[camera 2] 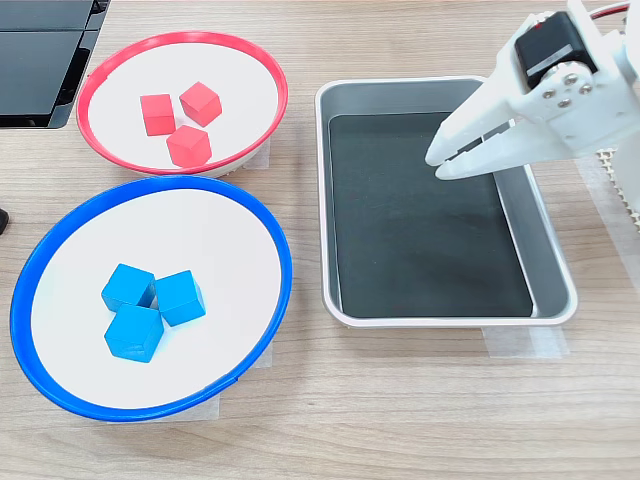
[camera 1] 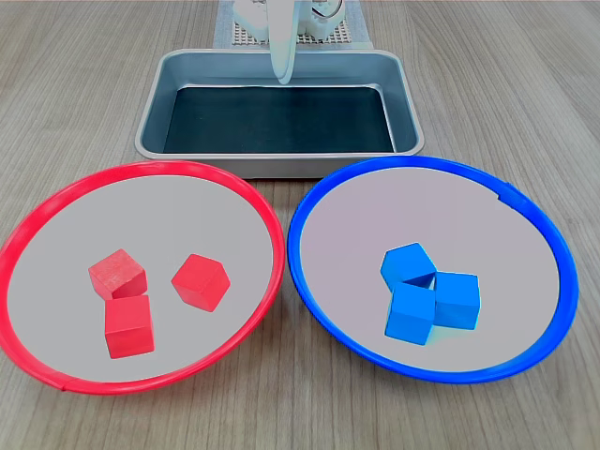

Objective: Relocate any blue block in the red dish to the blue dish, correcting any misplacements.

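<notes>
Wooden tabletop: red dish (camera 2: 268, 70) holds only red cubes (camera 2: 183, 120), blue blocks (camera 2: 150, 305) sit in blue dish (camera 2: 262, 330). My gripper (camera 2: 440, 160), fingers nearly together, empty; I'd judge nothing remains.

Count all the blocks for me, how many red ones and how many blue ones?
Red blocks: 3, in the red dish
Blue blocks: 3, in the blue dish
Total: 6
</notes>
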